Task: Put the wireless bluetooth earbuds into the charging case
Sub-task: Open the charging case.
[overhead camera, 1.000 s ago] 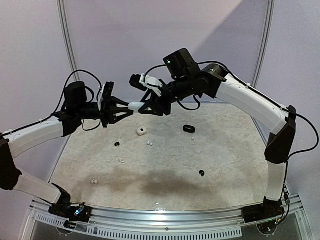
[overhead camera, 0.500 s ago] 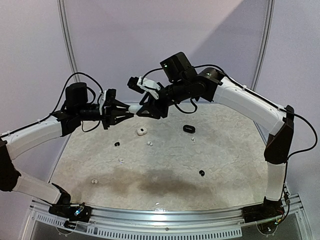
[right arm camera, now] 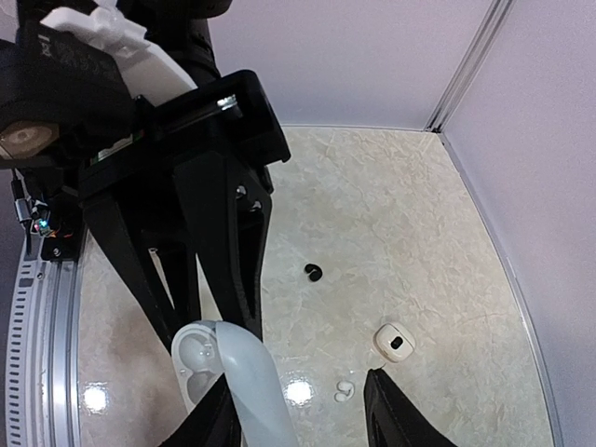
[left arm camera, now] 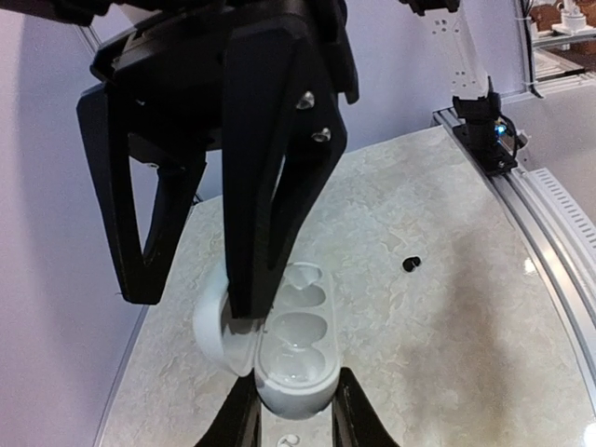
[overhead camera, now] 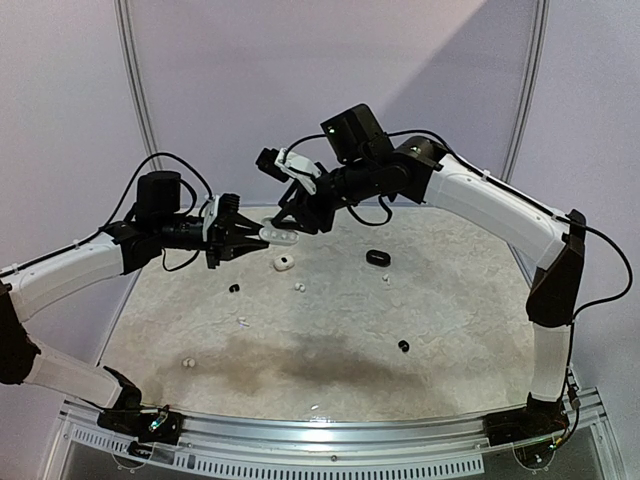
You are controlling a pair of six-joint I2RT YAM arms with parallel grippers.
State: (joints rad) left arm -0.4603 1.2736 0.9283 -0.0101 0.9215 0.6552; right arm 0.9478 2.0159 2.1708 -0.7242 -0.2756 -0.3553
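My left gripper (overhead camera: 258,237) is shut on the base of an open white charging case (overhead camera: 279,236), held above the table, a little left of centre. In the left wrist view the case (left arm camera: 296,349) shows empty wells, its lid (left arm camera: 216,321) swung out to the left. My right gripper (overhead camera: 292,220) is open just above it, one finger (left arm camera: 270,186) against the lid. In the right wrist view the lid (right arm camera: 250,377) lies by its left finger. Tiny earbuds lie loose on the table: white ones (overhead camera: 299,287), (overhead camera: 243,322), (overhead camera: 188,362), black ones (overhead camera: 234,288), (overhead camera: 403,346).
A small white case (overhead camera: 283,263) and a black case (overhead camera: 377,258) lie on the marbled table (overhead camera: 330,380) under the grippers. Another white earbud (overhead camera: 386,278) lies by the black case. Walls close the back and sides.
My left gripper has turned and dropped slightly to the right with the case. My right gripper has stayed close above it, at the lid.
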